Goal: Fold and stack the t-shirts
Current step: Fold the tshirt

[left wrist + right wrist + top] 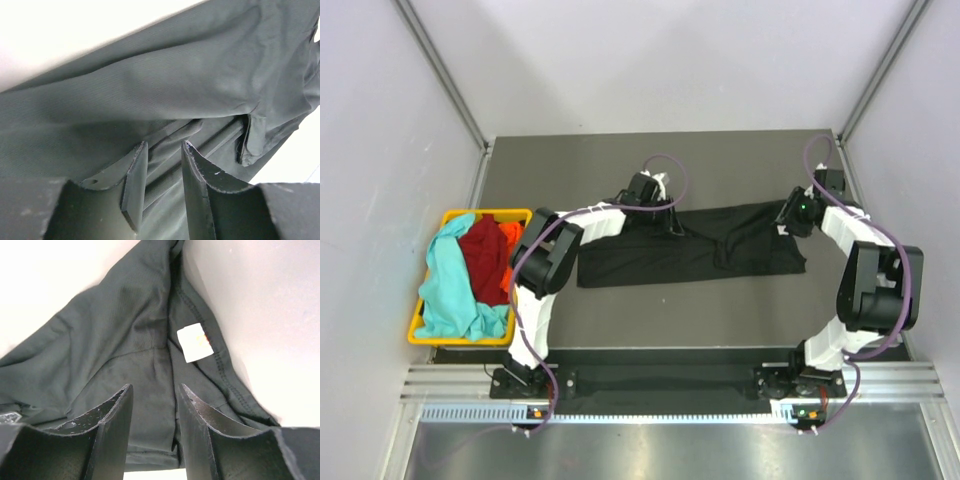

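Nearest, the left gripper [164, 146] shows its fingers [134, 185] parted about halfway, a loose fold of the black t-shirt [660, 262] lying in the gap but not pinched; the shirt lies as a long band on the table [720, 315], its long axis running left to right; the left arm stands at its far edge, left of middle; the right gripper [155, 388], likewise half parted and holding nothing, hovers over the right end beside the white neck label [195, 342]; a next fold would probably carry one end over along that axis.
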Available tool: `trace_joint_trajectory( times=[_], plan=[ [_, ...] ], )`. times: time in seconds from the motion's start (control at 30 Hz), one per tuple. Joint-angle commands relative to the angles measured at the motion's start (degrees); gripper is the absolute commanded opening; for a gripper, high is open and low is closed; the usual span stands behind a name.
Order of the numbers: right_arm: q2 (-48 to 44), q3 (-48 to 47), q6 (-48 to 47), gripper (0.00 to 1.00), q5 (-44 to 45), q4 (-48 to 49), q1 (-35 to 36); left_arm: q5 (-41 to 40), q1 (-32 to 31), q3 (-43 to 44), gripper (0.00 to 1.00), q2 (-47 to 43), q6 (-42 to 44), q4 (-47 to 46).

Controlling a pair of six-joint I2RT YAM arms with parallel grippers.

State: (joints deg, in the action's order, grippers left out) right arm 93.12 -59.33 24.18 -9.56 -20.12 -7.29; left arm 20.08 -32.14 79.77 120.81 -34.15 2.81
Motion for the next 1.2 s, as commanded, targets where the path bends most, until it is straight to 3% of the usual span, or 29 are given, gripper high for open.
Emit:
trace_joint_trajectory(
  times=[0.0, 0.57, 0.93, 1.1, 1.17],
  plan=[
    [-0.4, 0.2, -0.1, 0.41, -2.0, 4.9, -1.8, -1.3, -1.3, 3.7, 0.39, 0.8, 3.3, -2.0],
    [5.7, 1.9, -0.3, 0.39, -3.6, 12.8, -2.3, -11.8, -6.8, 8.7, 0.41, 3.0, 13.9, 4.5],
    [7.4, 1.8, -0.4, 0.39, -3.6, 14.0, -2.4, -10.2, -7.8, 7.1, 0.41, 3.5, 18.8, 1.9],
    [8.0, 1.8, -0.4, 0.38, -3.6, 14.3, -2.6, -9.3, -7.8, 6.9, 0.34, 3.8, 19.0, 1.8],
    [8.4, 1.8, -0.6, 0.37, -3.5, 14.5, -2.6, -9.4, -8.0, 6.8, 0.22, 3.4, 19.4, 2.3]
  ],
)
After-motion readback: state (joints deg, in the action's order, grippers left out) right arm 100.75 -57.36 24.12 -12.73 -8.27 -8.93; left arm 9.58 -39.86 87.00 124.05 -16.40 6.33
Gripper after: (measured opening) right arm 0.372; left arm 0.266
